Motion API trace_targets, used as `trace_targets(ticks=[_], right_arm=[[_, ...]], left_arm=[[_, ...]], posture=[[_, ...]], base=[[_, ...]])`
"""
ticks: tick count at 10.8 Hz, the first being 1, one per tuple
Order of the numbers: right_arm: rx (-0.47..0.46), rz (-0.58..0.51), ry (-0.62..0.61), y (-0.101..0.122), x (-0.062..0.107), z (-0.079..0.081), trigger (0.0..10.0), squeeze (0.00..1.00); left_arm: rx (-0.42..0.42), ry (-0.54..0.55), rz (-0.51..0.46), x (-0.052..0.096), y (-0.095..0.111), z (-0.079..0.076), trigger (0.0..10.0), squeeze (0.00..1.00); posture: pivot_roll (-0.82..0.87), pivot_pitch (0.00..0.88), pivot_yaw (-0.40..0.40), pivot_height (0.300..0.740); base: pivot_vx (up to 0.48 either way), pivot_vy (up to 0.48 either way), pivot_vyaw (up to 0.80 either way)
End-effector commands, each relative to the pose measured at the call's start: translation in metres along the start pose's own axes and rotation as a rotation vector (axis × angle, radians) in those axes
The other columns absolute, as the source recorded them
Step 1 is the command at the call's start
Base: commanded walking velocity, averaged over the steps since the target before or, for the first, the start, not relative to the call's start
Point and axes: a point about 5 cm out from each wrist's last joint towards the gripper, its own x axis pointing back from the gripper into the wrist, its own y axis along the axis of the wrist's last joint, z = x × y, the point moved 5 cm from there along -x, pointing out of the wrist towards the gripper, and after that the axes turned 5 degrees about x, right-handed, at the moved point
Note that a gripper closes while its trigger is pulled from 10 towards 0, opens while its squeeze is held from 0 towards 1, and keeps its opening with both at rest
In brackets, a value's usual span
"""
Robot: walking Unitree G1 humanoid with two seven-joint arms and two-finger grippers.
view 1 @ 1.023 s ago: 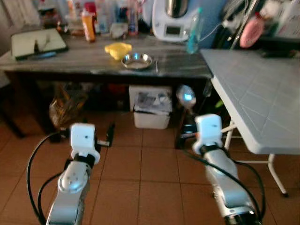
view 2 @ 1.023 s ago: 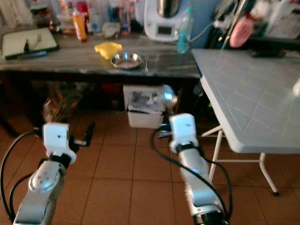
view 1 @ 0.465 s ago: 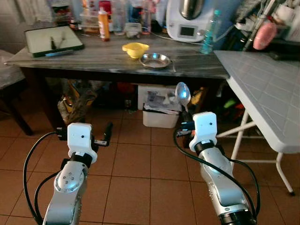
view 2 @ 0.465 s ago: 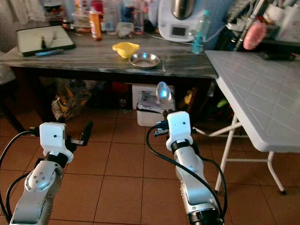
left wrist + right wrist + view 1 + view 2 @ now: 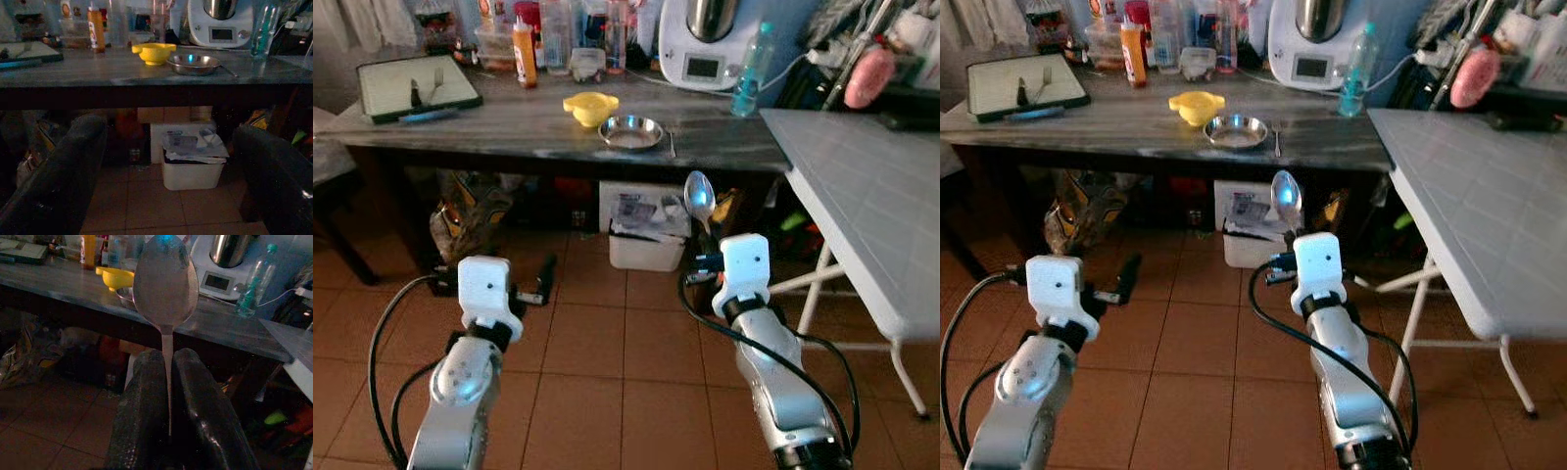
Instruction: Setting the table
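My right gripper (image 5: 168, 355) is shut on the thin handle of a metal spoon (image 5: 698, 193), which stands upright with its bowl (image 5: 165, 281) at the top. It hangs over the tiled floor, short of the dark stone-topped table (image 5: 509, 122). On that table sit a yellow bowl (image 5: 590, 105) and a shallow metal dish (image 5: 630, 131) with a utensil (image 5: 672, 145) beside it. At the table's far left lies a tray (image 5: 411, 86) holding a fork and a knife. My left gripper (image 5: 168, 128) is open and holds nothing, lower than the right one.
A white folding table (image 5: 871, 186) stands on the right, its legs near my right arm. Under the dark table are a white bin (image 5: 646, 240) and a bag (image 5: 470, 211). A kitchen machine (image 5: 705, 39), a plastic bottle (image 5: 751, 57) and an orange bottle (image 5: 524, 54) line the back.
The whole picture has shifted and sharpened, so the camera moved. Both arms moved along with it and the spoon stays in the right gripper.
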Motion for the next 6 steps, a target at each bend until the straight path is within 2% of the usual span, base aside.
trace_targets(ticks=[1,6], right_arm=[[0.005,-0.012,-0.009,0.0033,-0.0021,-0.0025,10.0,0.00],[0.012,-0.016,-0.016,0.0037,-0.0032,-0.0037,10.0,0.00]], left_arm=[[0.006,-0.007,-0.016,-0.0005,0.0039,-0.0016,10.0,0.00],[0.036,-0.044,-0.014,-0.0013,0.0030,-0.0094,10.0,0.00]], posture=[[0.15,0.000,-0.048,0.740],[0.14,0.000,-0.043,0.740]], base=[[0.480,0.000,0.00],[0.480,0.000,0.00]])
